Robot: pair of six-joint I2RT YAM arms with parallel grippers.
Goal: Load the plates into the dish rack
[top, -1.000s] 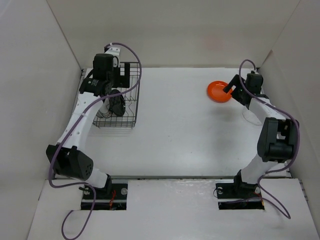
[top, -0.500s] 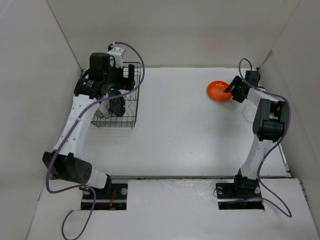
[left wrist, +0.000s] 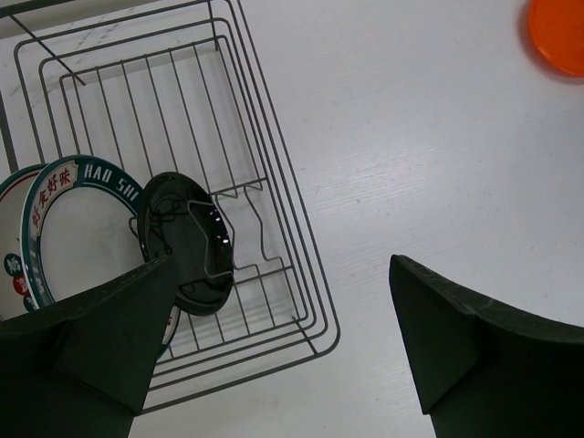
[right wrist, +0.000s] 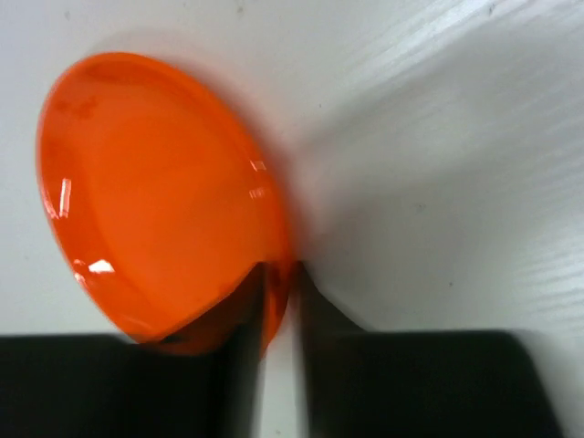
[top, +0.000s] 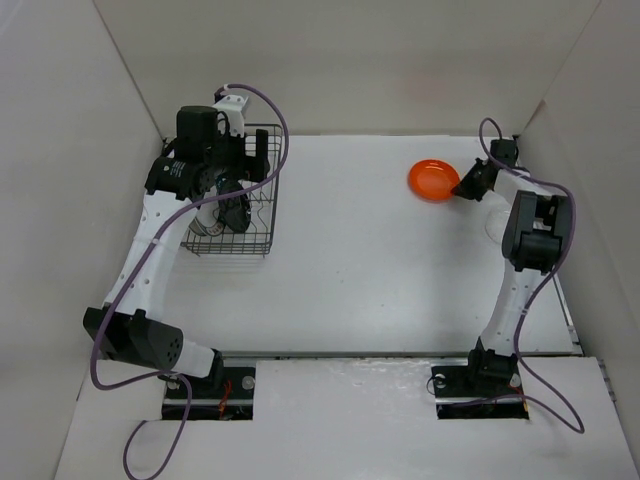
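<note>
Rack (top: 262, 215) stands at the far left of the table (top: 350, 270). Three plates already sit on edge among its tines: the red-patterned plate (left wrist: 9, 219) outermost, the green-rimmed plate (left wrist: 82, 228) against it, and the black plate (left wrist: 178, 246) next in line. The orange plate (top: 432, 180) and a white plate are left, well apart from the rack at the far right of the table.

The left gripper (left wrist: 281, 265) hangs above the rack with its jaws spread wide and nothing between them, just as it was a second ago.

The change is on the right. A second ago the right gripper (right wrist: 278, 278) was wide open. Its jaws have since drawn in on the orange plate's rim, with one finger on the inner face and the other behind it. The plate has slid slightly to the left under that contact. In the wrist view it looks tipped up at the pinched edge, though I cannot tell whether it has left the table.

So the grasp on the orange plate seems made or nearly so. What remains is lifting it and carrying it across to the rack, then loading the white plate. A thin pinch on a glossy rim could slip, and the rack lies far from this arm.
</note>
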